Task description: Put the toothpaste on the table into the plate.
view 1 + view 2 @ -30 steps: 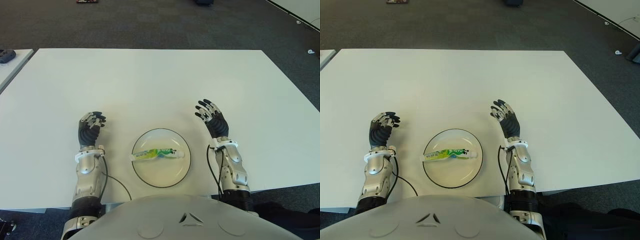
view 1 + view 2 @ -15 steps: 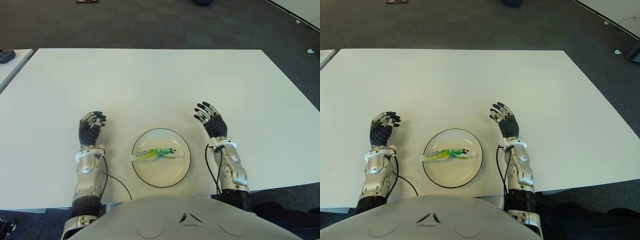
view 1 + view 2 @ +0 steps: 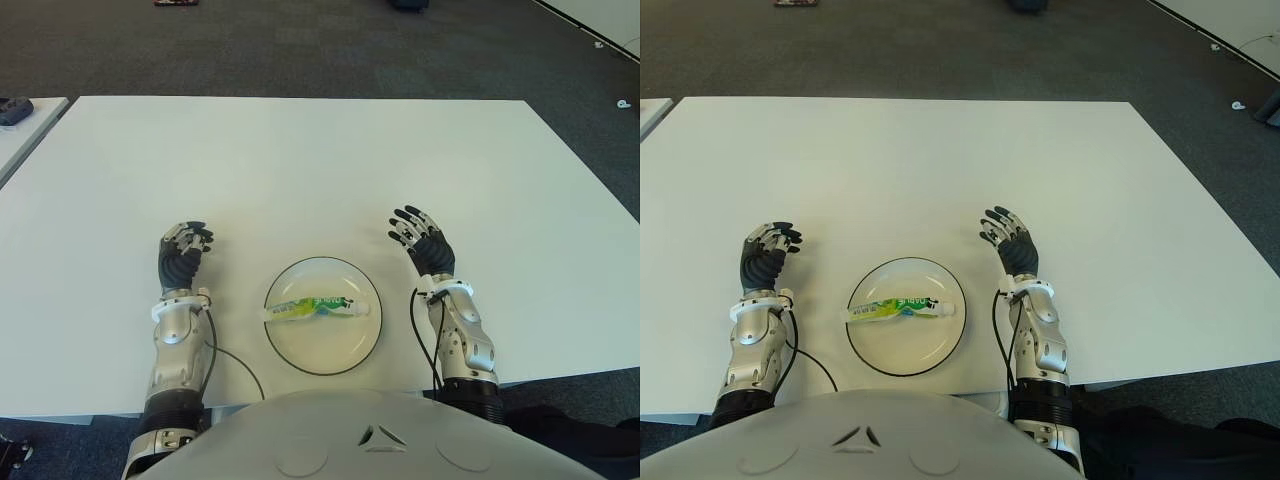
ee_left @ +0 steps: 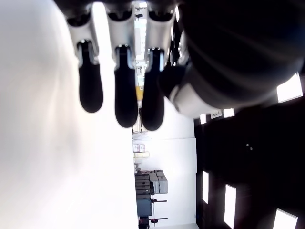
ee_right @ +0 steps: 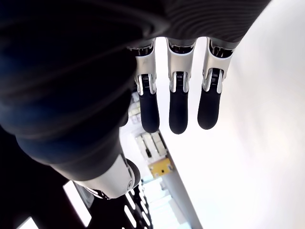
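I see the toothpaste (image 3: 315, 306) lying flat inside the plate (image 3: 300, 350), stretched across it from side to side with its cap end toward my right. The plate sits on the tabletop (image 3: 300, 170) close to the near edge, about midway along it. My right hand (image 3: 421, 240) shows just to the right of the plate, near but apart from it, fingers (image 5: 178, 112) spread and straight, holding nothing. My left hand (image 3: 183, 251) shows to the left of the plate, a little farther off, fingers (image 4: 126, 93) loosely curled and also empty. My right hand is clear of the tabletop; I cannot tell whether my left hand touches it. At the far left, the corner of a second table (image 3: 25, 125) shows beside the tabletop's left edge.
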